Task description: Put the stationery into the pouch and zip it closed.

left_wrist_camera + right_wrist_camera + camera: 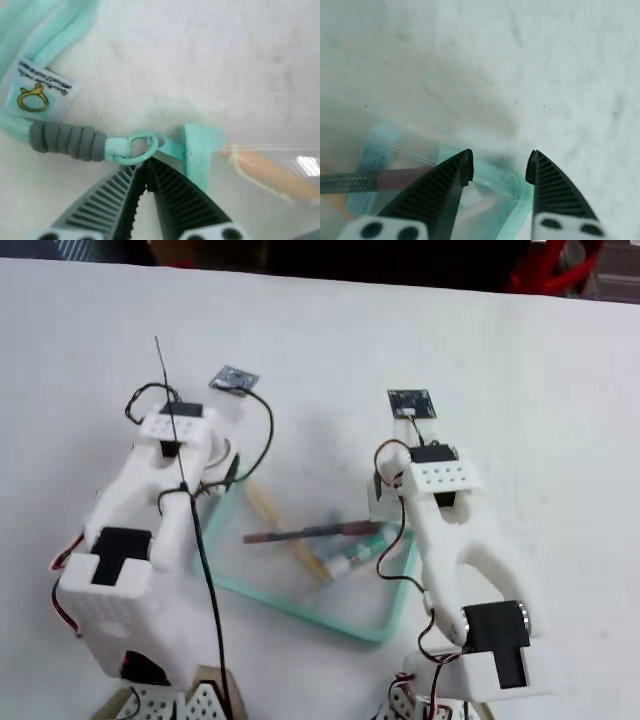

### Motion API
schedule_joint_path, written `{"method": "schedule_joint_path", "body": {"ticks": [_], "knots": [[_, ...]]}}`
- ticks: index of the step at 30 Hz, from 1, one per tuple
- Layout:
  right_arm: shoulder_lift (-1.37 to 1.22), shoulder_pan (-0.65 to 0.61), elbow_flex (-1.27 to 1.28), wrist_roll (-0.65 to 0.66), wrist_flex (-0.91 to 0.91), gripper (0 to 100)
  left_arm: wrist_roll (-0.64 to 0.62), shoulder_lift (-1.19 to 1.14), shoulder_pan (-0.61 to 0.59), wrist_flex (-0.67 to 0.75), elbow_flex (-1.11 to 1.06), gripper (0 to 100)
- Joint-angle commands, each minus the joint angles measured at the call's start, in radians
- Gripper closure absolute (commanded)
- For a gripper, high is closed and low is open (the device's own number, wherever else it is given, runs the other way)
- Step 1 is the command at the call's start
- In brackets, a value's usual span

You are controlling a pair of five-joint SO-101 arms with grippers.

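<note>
Our left gripper (146, 170) has its jaws clenched, tips against the zip ring (136, 148); we cannot tell whether they pinch it. Our right gripper (500, 161) hangs released over a corner of the pouch (290, 606). The pouch lies on the worktop (520, 380), its far corners hidden under the arms. A pencil (270, 172) and a pen (310, 533) show blurred inside it.
</note>
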State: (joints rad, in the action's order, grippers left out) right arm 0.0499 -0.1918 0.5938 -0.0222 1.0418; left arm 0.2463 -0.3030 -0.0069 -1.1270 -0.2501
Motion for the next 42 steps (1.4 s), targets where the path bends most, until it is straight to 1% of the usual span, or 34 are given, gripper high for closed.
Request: {"method": "schedule_joint_path", "body": {"ticks": [1, 4, 6, 8, 10, 12, 13, 16, 18, 19, 23, 27, 28, 32, 38, 42], "knots": [[0.007, -0.002, -0.012, -0.009, 0.027, 81.8, 0.009, 0.008, 0.019, -0.051, 0.006, 98], [0.045, 0.076, -0.06, 0.002, 0.134, 81.7, 0.011, 0.008, 0.01, -0.054, 0.011, 98], [0.077, 0.108, -0.066, 0.051, 0.183, 81.5, 0.011, 0.008, -0.013, -0.038, 0.014, 98], [0.09, 0.093, -0.063, 0.127, 0.234, 81.0, 0.009, 0.008, -0.027, -0.012, 0.011, 98], [0.097, 0.074, -0.06, 0.201, 0.286, 77.2, 0.008, 0.008, -0.03, -0.005, 0.009, 98], [0.105, 0.077, -0.066, 0.319, 0.318, 73.5, 0.006, 0.008, -0.028, -0.006, 0.009, 98], [0.11, 0.084, -0.069, 0.39, 0.323, 73.2, 0.006, 0.008, -0.028, -0.006, 0.008, 98], [0.108, 0.124, -0.057, 0.644, 0.308, 76.2, 0.005, 0.007, -0.028, -0.006, 0.005, 98], [0.108, 0.174, -0.043, 0.829, 0.266, 77.6, 0.005, 0.007, -0.028, -0.006, 0.005, 98], [0.108, 0.197, -0.034, 0.898, 0.239, 77.6, 0.005, 0.007, -0.027, -0.006, 0.005, 98], [0.108, 0.283, 0.002, 1.114, 0.088, 77.6, 0.005, 0.007, -0.025, 0.002, 0.005, 98], [0.108, 0.302, 0.072, 1.32, 0.101, 77.6, 0.005, 0.007, -0.027, 0.003, 0.005, 98], [0.108, 0.298, 0.097, 1.336, 0.084, 77.6, 0.005, 0.007, -0.025, 0.006, 0.005, 98], [0.108, 0.265, 0.175, 1.336, -0.025, 77.6, 0.005, 0.007, -0.024, 0.009, 0.005, 98], [0.117, 0.176, 0.222, 1.333, -0.07, 77.6, 0.005, 0.007, -0.027, 0.009, 0.005, 98], [0.117, 0.143, 0.216, 1.275, -0.108, 77.6, 0.005, 0.007, -0.025, 0.009, 0.005, 98]]}}
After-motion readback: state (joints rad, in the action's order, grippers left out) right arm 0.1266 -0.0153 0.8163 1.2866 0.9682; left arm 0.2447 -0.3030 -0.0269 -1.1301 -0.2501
